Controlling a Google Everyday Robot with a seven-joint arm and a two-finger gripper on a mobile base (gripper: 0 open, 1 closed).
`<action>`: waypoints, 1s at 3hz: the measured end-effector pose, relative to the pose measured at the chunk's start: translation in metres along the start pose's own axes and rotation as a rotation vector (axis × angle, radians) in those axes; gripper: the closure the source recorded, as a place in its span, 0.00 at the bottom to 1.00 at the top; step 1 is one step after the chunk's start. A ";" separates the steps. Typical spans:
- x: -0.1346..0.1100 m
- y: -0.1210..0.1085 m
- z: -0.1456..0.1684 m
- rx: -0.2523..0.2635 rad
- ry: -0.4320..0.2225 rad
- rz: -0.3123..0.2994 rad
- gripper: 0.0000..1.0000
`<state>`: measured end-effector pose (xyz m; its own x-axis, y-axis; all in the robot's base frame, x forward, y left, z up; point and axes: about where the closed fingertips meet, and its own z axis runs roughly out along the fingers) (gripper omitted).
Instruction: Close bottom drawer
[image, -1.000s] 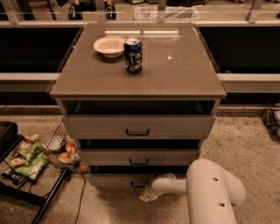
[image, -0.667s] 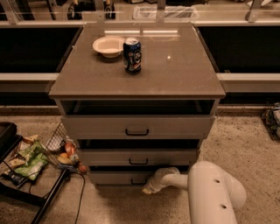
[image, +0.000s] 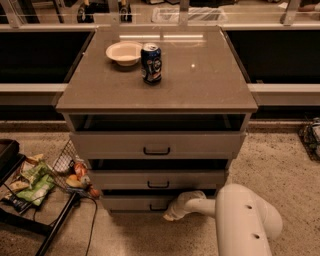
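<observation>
Grey-beige and slim, the bottom drawer (image: 131, 202) sits lowest in the cabinet (image: 210, 85), a dark gap above its front suggesting it stands slightly out. It likely slides stiff but light (a flat push beside the small black handle (image: 158, 207) should do). The pincer (image: 173, 212) meets that front, just right of the handle; apart or together, I cannot tell.

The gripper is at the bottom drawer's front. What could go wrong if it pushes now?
1. The gripper sits right of the handle of the bottom drawer, so an off-centre push may skew and jam the drawer.
2. The middle drawer juts out just above; the arm might catch it if it rises.
3. A hard push could shake the cabinet and tip the can on top.
</observation>
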<state>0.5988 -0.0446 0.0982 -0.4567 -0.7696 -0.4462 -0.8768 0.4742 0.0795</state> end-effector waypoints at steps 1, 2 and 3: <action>0.016 0.019 -0.008 -0.024 0.017 0.012 1.00; 0.060 0.059 -0.041 -0.103 0.064 -0.004 1.00; 0.125 0.096 -0.101 -0.177 0.167 -0.009 1.00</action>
<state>0.4425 -0.1388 0.1395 -0.4544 -0.8406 -0.2948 -0.8869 0.3960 0.2378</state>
